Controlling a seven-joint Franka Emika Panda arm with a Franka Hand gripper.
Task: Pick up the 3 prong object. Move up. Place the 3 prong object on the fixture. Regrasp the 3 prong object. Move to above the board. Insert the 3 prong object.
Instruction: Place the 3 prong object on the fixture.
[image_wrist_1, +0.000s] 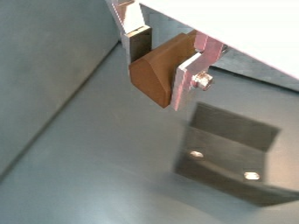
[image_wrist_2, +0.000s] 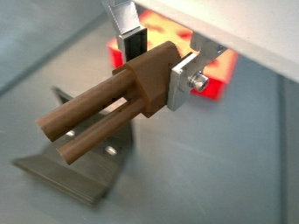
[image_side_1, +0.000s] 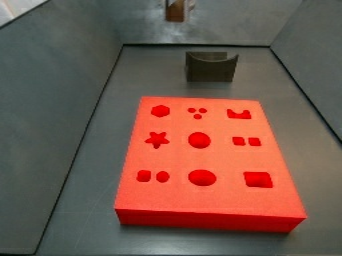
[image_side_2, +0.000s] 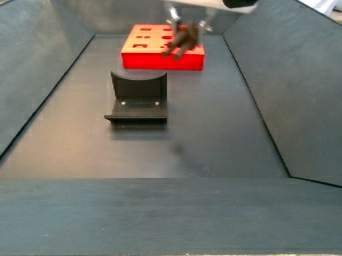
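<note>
Brown wooden 3 prong object (image_wrist_2: 111, 109) sits clamped between the gripper's (image_wrist_2: 162, 59) silver fingers (image_wrist_2: 184, 80), closed on its block end, prongs pointing beyond them, above the dark notched fixture (image_wrist_1: 232, 156). I'd lower slowly, keeping the prongs lined up with the notch.

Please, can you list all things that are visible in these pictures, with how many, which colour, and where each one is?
3 prong object: one, brown, held between the gripper fingers, in the air above the floor.
fixture: one, dark grey-black, standing on the floor, apart from the board.
board: one, bright red with shaped cutouts, lying flat on the floor.
floor: one, dark grey, with grey walls around.
gripper: one, silver fingers with dark pads, raised, shut on the 3 prong object.
</note>
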